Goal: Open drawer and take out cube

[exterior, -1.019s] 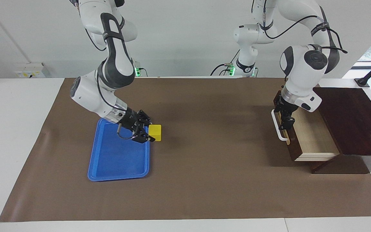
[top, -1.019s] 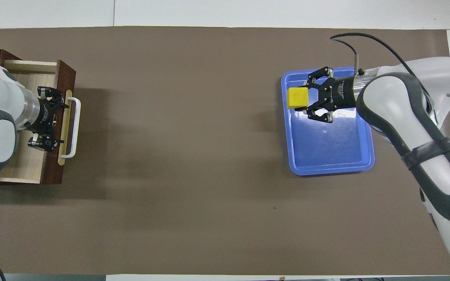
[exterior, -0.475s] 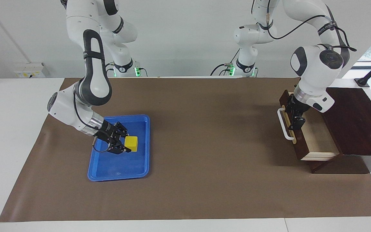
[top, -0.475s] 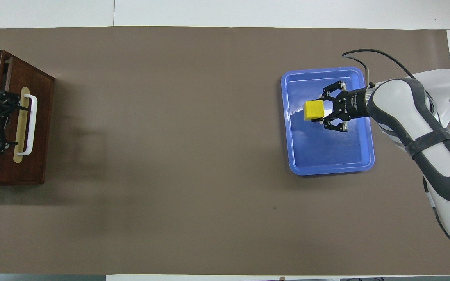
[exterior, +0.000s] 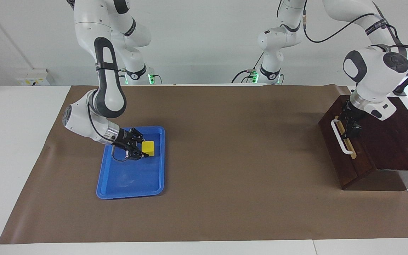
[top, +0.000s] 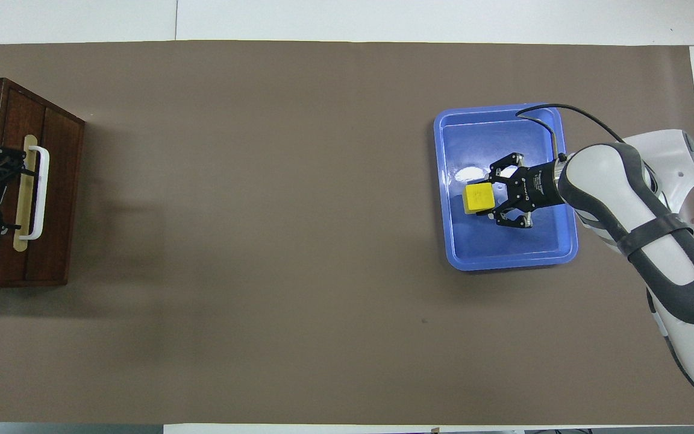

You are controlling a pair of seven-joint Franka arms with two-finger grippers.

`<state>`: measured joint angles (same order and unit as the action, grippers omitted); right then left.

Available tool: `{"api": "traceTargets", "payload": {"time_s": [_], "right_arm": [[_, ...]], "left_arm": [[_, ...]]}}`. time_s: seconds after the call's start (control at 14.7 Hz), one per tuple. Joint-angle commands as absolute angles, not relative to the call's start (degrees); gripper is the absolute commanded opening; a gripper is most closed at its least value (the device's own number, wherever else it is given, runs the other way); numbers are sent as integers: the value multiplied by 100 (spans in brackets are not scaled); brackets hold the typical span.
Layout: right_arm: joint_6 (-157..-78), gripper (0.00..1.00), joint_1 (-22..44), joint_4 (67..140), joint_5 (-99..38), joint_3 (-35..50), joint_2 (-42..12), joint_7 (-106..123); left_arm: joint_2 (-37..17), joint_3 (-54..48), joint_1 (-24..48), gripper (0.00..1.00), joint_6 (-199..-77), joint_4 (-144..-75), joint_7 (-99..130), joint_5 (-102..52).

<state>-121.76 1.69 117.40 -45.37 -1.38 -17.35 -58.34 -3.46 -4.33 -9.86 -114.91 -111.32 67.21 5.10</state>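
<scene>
Right gripper (exterior: 141,150) pinched cube (exterior: 148,148) over tray (exterior: 129,189), cube at its 9 o'clock. Lower before releasing. Left gripper (exterior: 350,124) at shut drawer (exterior: 344,159); fingers open.

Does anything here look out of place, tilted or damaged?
Nothing stands out. The drawer sits shut and square in its box. The cube is over the blue tray, at the right claw. The left claw is at the drawer's handle.
</scene>
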Motion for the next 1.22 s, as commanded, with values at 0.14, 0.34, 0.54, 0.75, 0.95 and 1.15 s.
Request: {"api": "traceTargets", "payload": {"time_s": [0.14,0.34,0.54,0.75,0.95,1.15], "right_arm": [[-12235,0,36,12436,-4535,-88,-1257,-5414],[-12270,0,26,12533,-4587,-97,-1222,-5265],[-12383,0,0,12664,-4859,-97,-1204,-5282],[-12463,12,-9,12779,-4904,-97,-1169,-5265],[-12472,27,-9,12779,-4913,-97,-1169,-5273],[-12454,91,0,12771,-4904,-97,-1169,-5273]], "left_arm": [[17,-431,-186,100,-10478,-10618,6680,397],[44,-509,-36,100,-10196,-10311,6226,325],[44,-545,44,100,-9608,-10143,4454,282],[105,-580,105,100,-8923,-9985,2739,264],[97,-589,176,100,-8683,-9923,1664,255],[-640,-527,290,100,-8114,-9222,1197,185]]}}
